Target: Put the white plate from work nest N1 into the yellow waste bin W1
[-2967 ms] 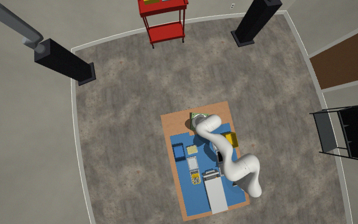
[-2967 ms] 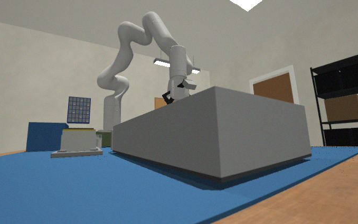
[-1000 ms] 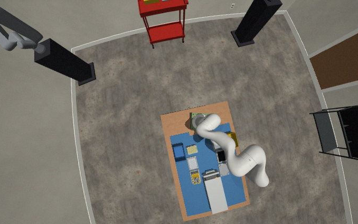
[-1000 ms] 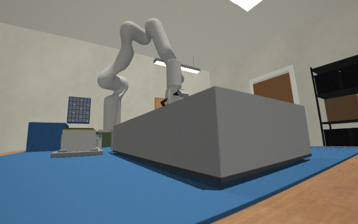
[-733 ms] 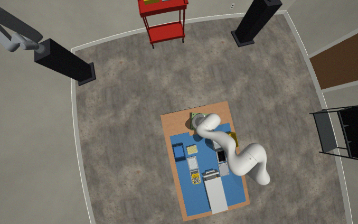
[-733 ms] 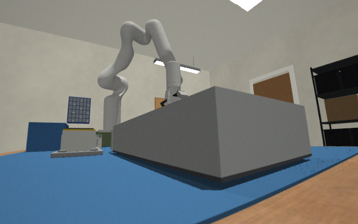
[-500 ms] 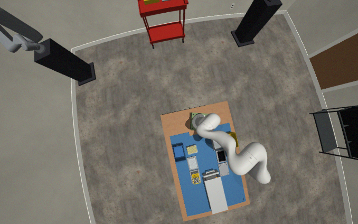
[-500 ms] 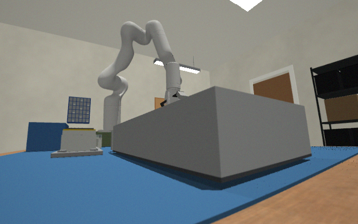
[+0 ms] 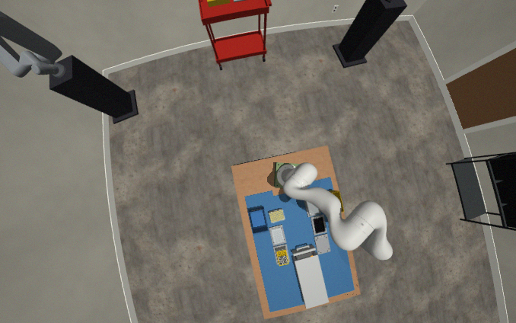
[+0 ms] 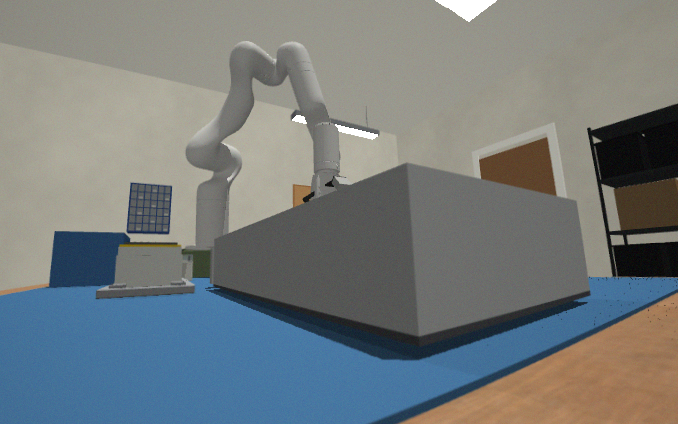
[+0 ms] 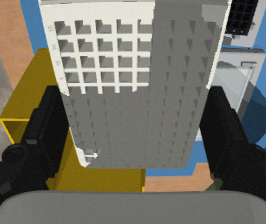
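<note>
A white plate [image 11: 111,56] gridded with small square wells is showing above a yellow bin [image 11: 37,106], a blue mat [image 10: 120,347] is covering the tan bench [image 10: 594,368].

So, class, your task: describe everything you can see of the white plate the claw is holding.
The white rectangular well plate is a flat, plastic-looking slab with a grid of small square wells. Its left part is brightly lit and the rest lies in grey shadow. The claw is shut on it, one black finger against each long side, holding it level in the air. Below it, at its left, shows part of the yellow waste bin. Nothing else touches it.
</note>
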Action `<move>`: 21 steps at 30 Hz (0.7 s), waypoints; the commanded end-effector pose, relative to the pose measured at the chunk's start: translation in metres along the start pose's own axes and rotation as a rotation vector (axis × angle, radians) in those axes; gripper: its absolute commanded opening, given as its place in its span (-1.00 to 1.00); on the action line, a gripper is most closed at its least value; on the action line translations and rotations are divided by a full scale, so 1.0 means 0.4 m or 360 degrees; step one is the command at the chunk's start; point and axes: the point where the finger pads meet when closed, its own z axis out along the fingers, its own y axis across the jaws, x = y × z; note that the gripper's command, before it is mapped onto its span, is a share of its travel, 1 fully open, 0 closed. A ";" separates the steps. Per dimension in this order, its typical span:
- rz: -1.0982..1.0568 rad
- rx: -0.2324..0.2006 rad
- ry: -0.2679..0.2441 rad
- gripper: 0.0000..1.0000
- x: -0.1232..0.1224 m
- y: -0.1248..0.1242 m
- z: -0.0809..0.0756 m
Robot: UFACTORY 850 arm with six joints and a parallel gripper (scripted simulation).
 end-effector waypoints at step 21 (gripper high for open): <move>0.0000 0.0000 0.0004 -1.00 -0.135 -0.055 -0.001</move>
